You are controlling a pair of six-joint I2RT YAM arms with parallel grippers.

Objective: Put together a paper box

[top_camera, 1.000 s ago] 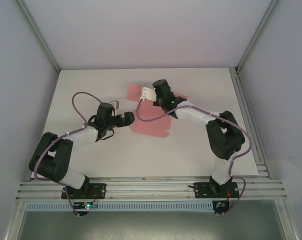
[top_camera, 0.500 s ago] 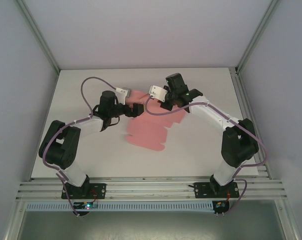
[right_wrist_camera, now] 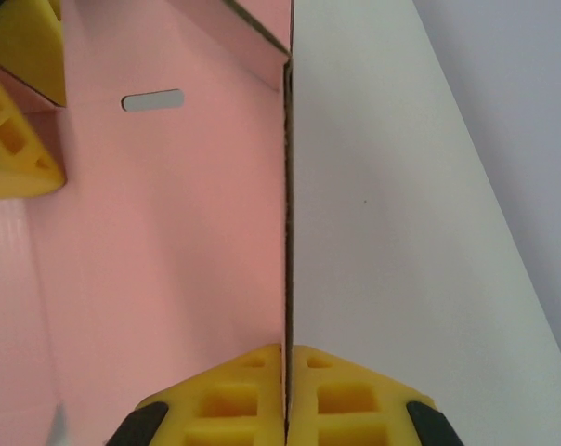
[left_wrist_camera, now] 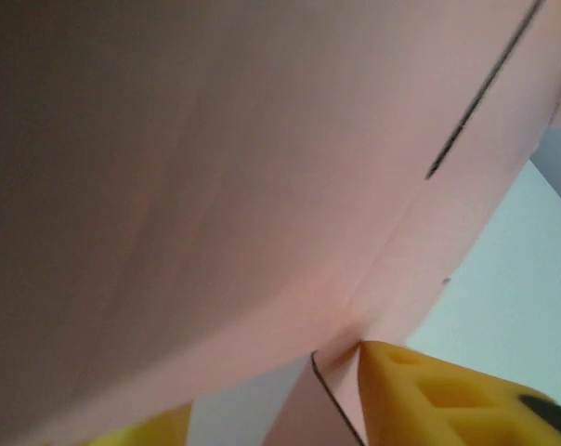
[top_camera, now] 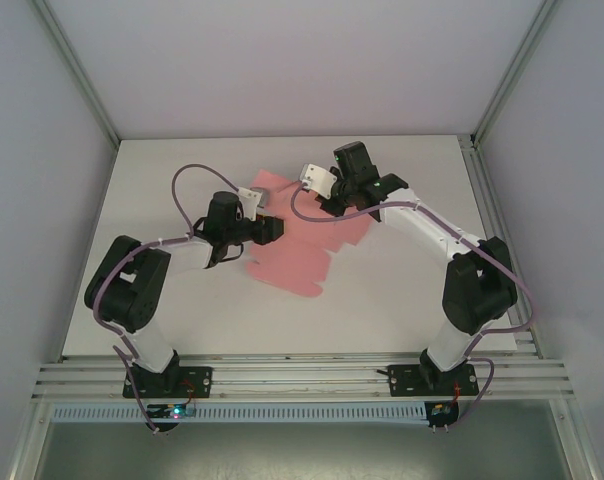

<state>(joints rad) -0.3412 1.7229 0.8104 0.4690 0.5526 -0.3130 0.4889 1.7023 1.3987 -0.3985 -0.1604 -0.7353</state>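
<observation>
The paper box (top_camera: 300, 250) is not a box yet. It is a pale-pink die-cut sheet held up off the desk (top_camera: 402, 300) at a tilt, a little above the middle of the overhead frame. One of its edges runs straight up the centre of my right wrist view, with a small slot (right_wrist_camera: 152, 100) cut at upper left. My right fingers (right_wrist_camera: 253, 386) are pressed together on that edge at the bottom of the frame, the thin card pinched between the pads. My left fingers (left_wrist_camera: 429, 395) are at the sheet's left side with a gap between them. A narrow flap sits in that gap, and a large panel rises close over the camera along a crease. I cannot tell whether either pad presses on it. I judge this an early fold, with one panel being raised while the opposite edge is anchored. The next move, I think, calls for my left fingers to close on the flap or push the panel upright along the crease, while my right grip stays firm so the sheet neither slides nor buckles.
</observation>
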